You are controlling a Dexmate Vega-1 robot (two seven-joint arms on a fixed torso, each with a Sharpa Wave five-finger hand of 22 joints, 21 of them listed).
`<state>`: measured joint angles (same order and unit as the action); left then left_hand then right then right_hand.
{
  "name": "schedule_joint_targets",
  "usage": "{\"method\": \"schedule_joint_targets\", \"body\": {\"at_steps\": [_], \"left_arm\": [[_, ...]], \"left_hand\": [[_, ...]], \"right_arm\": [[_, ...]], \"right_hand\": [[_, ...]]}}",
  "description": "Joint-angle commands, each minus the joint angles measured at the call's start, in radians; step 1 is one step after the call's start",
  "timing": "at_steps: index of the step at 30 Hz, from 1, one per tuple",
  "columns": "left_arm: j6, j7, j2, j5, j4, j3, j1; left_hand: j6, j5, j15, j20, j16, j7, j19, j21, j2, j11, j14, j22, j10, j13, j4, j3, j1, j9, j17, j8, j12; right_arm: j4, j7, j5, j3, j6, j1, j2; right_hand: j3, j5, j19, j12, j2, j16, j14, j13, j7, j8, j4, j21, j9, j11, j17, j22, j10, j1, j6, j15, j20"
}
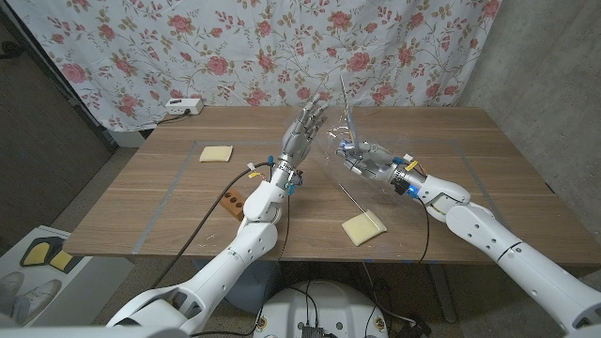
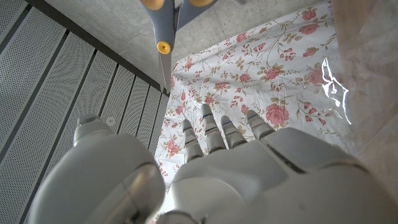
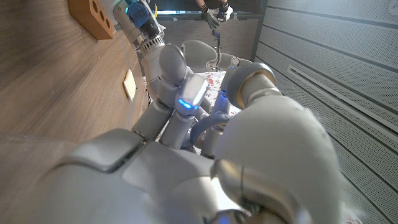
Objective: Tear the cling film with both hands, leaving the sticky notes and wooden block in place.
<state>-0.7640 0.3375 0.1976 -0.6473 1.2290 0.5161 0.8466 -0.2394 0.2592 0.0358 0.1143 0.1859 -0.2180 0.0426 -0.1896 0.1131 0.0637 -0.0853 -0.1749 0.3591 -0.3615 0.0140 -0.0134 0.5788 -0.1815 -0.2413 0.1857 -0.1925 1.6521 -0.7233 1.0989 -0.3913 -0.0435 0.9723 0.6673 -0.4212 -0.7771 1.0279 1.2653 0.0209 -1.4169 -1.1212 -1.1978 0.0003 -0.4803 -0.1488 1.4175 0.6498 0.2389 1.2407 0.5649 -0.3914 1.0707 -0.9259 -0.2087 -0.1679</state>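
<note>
My right hand (image 1: 371, 158) hovers over the table's middle with its fingers curled around a pair of scissors, and the clear cling film (image 1: 344, 120) shows beside it as a glinting sheet. Just to its left my left hand (image 1: 305, 127) is raised with fingers straight and spread, and the film reaches toward its fingertips; nothing sits between them. In the left wrist view the film (image 2: 336, 93) shines beside the left hand (image 2: 249, 168). One yellow sticky note pad (image 1: 216, 153) lies at the left, another sticky note pad (image 1: 362, 227) near the front. The wooden block (image 1: 232, 200) sits by my left forearm.
A white power strip (image 1: 183, 106) lies at the table's back left corner. A floral curtain (image 1: 282, 47) hangs behind the table (image 1: 488, 178). Tape lines mark a rectangle on the tabletop. In the right wrist view the wooden block (image 3: 93, 15) and a sticky note pad (image 3: 129, 84) lie beyond the right hand (image 3: 186, 162).
</note>
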Motion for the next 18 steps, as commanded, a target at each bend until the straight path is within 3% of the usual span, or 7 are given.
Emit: {"method": "schedule_joint_targets", "body": {"at_steps": [1,9,18], "left_arm": [[-0.012,-0.045,0.039,0.012,0.06,-0.011,0.032],[-0.017,-0.05,0.056,0.008,0.086,-0.016,0.041],[-0.011,-0.097,0.11,0.034,0.156,-0.046,0.067]], "left_hand": [[-0.008,0.006,0.006,-0.001,0.0,-0.001,0.001,-0.002,-0.014,0.011,0.003,-0.003,0.0,0.002,0.001,0.002,0.003,-0.002,0.001,0.006,-0.007],[-0.007,0.009,0.011,-0.002,0.003,-0.001,0.003,-0.003,-0.018,0.019,0.002,-0.003,0.003,0.005,0.0,0.002,0.008,-0.002,0.004,0.005,-0.011],[-0.006,0.013,0.011,-0.006,0.004,-0.002,0.004,-0.004,-0.023,0.02,0.003,-0.003,0.004,0.009,-0.001,0.001,0.015,-0.002,0.008,0.004,-0.014]], "right_arm": [[-0.001,-0.001,0.021,0.008,0.036,-0.004,-0.008],[0.008,0.006,0.035,0.018,0.052,-0.002,-0.009],[0.018,0.003,0.067,0.029,0.084,0.002,-0.008]], "right_hand": [[-0.015,-0.003,-0.001,0.003,0.004,-0.015,0.01,-0.011,0.004,-0.008,-0.003,0.021,0.001,-0.395,0.0,0.001,-0.536,-0.006,0.001,-0.003,-0.05],[-0.022,-0.002,-0.008,0.002,0.004,-0.022,0.013,-0.011,0.004,-0.009,-0.002,0.019,0.001,-0.399,0.0,-0.014,-0.533,-0.011,0.003,-0.002,-0.05],[-0.03,0.001,-0.011,-0.017,0.004,-0.031,0.017,0.015,0.003,-0.011,-0.002,0.018,0.0,-0.395,0.0,-0.04,-0.539,-0.019,0.004,-0.002,-0.05]]}}
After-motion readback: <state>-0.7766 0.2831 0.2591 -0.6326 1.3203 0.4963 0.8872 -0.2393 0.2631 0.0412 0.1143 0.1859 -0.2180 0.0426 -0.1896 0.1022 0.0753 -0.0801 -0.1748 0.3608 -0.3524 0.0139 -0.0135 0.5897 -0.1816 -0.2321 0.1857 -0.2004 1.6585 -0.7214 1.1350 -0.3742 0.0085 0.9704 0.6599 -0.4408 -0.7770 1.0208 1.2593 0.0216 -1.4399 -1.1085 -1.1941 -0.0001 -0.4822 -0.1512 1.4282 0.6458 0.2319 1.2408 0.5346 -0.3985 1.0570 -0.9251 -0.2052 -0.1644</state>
